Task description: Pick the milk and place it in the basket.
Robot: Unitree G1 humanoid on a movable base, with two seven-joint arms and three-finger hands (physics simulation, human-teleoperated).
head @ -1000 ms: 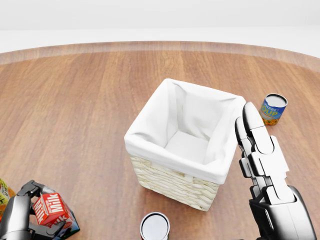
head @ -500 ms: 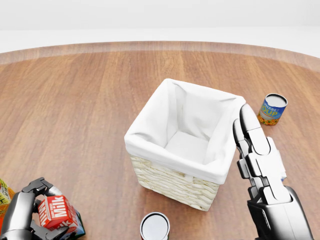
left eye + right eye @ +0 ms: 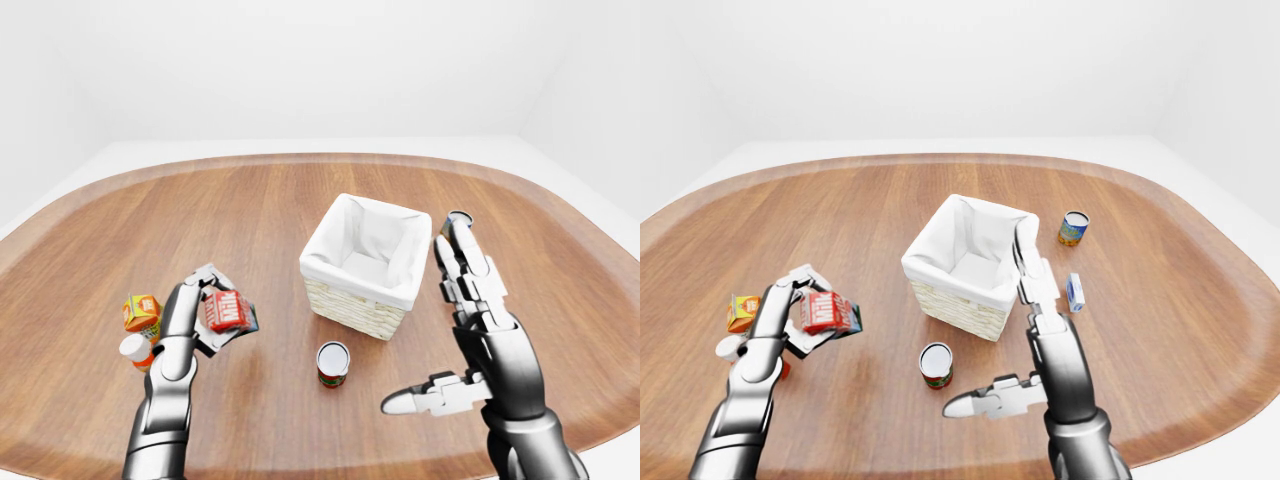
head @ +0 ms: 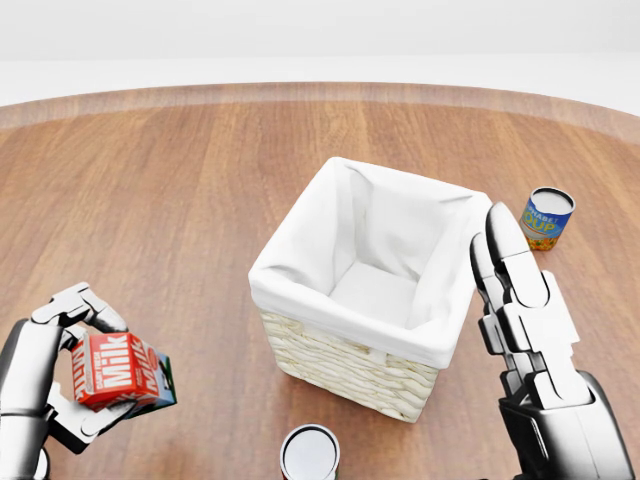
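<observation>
Item: milk carton [image 4: 118,371], gripped in closed left hand [image 4: 45,385], held above the table's [image 3: 250,200] near-left edge, well apart from the basket [image 4: 345,360]. Right hand [image 3: 470,300] open, beside the basket's right rim. Risk: carton sat tilted; judged liable to slip or clip the rim.

Rounded wooden table [image 3: 300,200], plain white walls [image 3: 300,70], white floor [image 3: 590,200], even bright light

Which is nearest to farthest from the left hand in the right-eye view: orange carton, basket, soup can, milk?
Left hand, right-eye view:
1. Milk carton, held in its fingers.
2. Orange carton, just to its left.
3. Basket, at the view's middle, to its right.
4. Soup can, past the basket, upper right.
</observation>
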